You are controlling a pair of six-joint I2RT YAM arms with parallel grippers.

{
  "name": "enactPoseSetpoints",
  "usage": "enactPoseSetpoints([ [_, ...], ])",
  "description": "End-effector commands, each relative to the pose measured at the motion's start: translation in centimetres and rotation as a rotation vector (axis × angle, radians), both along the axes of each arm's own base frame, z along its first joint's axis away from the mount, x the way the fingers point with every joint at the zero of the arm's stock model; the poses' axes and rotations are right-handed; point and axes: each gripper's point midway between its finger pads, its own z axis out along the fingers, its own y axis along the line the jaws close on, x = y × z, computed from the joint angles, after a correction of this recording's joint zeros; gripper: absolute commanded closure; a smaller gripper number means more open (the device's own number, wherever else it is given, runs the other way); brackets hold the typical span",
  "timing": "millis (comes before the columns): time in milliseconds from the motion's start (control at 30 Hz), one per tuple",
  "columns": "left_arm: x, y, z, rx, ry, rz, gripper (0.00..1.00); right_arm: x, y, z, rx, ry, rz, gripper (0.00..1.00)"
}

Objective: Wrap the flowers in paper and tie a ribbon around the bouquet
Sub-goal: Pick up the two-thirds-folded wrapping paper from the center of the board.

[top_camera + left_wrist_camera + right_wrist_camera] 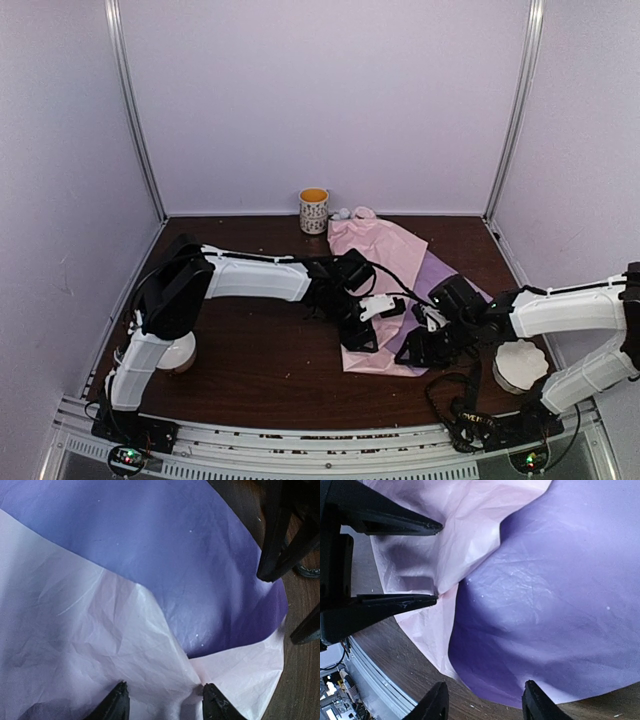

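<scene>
1. The flowers (352, 213) are mostly hidden: only a few pale blooms peek out at the paper's far end, just beside a patterned mug (314, 211).
2. From above, both sets of fingertips show as two separate dark shapes over the paper's near end.
3. The paper (378, 250) is thin and creased. Its pink face is folded loosely over the lilac face, and it lies on the dark wooden table (250, 365).
4. The left arm stretches in across the table. The left gripper (166, 702) has its jaws apart, with a pink fold between the tips.
5. The right arm bends inward. The right gripper (486, 705) faces the left one, jaws apart over the lilac edge, gripping nothing.
</scene>
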Motion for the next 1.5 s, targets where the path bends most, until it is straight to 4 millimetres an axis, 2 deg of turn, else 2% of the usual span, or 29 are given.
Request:
enactPoseSetpoints([
  [0, -0.5, 1.1, -2.6, 0.066, 0.061, 0.019, 0.47, -0.2, 1.6, -0.2, 0.057, -0.017, 0.093, 0.49],
  [67, -0.5, 1.1, -2.6, 0.068, 0.062, 0.019, 0.47, -0.5, 1.3, -0.9, 0.046, -0.007, 0.098, 0.51],
  [100, -0.5, 1.1, -2.7, 0.069, 0.062, 0.019, 0.47, -0.7, 1.3, -1.1, 0.048, -0.003, 0.101, 0.55],
  [233, -0.3, 1.2, -2.9, 0.08, 0.073, 0.027, 0.47, -1.7, 1.1, -2.0, 0.065, 0.041, 0.105, 0.88],
  [333, -0.2, 1.1, -3.3, 0.089, 0.073, 0.033, 0.47, -2.7, -0.5, -3.4, -0.008, 0.089, 0.082, 1.0],
  [467, -0.1, 1.2, -4.0, 0.119, 0.086, 0.037, 0.48, -4.5, -2.2, -5.1, -0.076, 0.176, 0.053, 1.0],
  [600, 0.0, 1.4, -4.7, 0.148, 0.095, 0.046, 0.48, -4.5, -3.5, -5.1, -0.143, 0.182, 0.034, 1.0],
  [667, 0.0, 1.4, -4.7, 0.151, 0.097, 0.044, 0.48, -4.1, -3.8, -4.4, -0.166, 0.165, 0.021, 0.91],
  [733, -0.1, 1.4, -4.8, 0.152, 0.098, 0.038, 0.48, -2.8, -4.1, -3.0, -0.167, 0.138, -0.01, 0.82],
  [800, -0.2, 1.4, -4.8, 0.152, 0.101, 0.039, 0.48, -0.7, -5.7, -1.4, -0.177, 0.093, -0.087, 0.79],
  [833, -0.1, 1.4, -4.7, 0.151, 0.102, 0.041, 0.48, 0.5, -7.0, -0.6, -0.194, 0.059, -0.138, 0.75],
  [933, -0.1, 1.4, -4.6, 0.154, 0.101, 0.043, 0.48, 4.5, -11.7, 1.6, -0.235, -0.041, -0.345, 0.54],
  [1000, -0.2, 1.5, -4.7, 0.153, 0.097, 0.038, 0.48, 6.0, -14.4, 2.1, -0.248, -0.055, -0.475, 0.5],
  [1033, -0.2, 1.5, -4.7, 0.152, 0.097, 0.038, 0.48, 6.3, -15.0, 2.0, -0.236, -0.037, -0.526, 0.5],
  [1133, -0.1, 1.5, -4.6, 0.155, 0.097, 0.044, 0.48, 6.0, -15.1, -0.2, -0.162, 0.069, -0.594, 0.5],
  [1267, -0.2, 1.7, -4.8, 0.155, 0.095, 0.04, 0.48, 6.1, -16.3, -2.5, -0.161, 0.156, -0.642, 0.5],
  [1367, -0.2, 1.7, -4.8, 0.156, 0.095, 0.045, 0.48, 7.0, -16.8, -2.8, -0.156, 0.154, -0.661, 0.5],
  [1467, -0.1, 1.8, -4.7, 0.16, 0.088, 0.045, 0.48, 6.9, -15.8, -3.4, -0.102, 0.18, -0.656, 0.5],
])
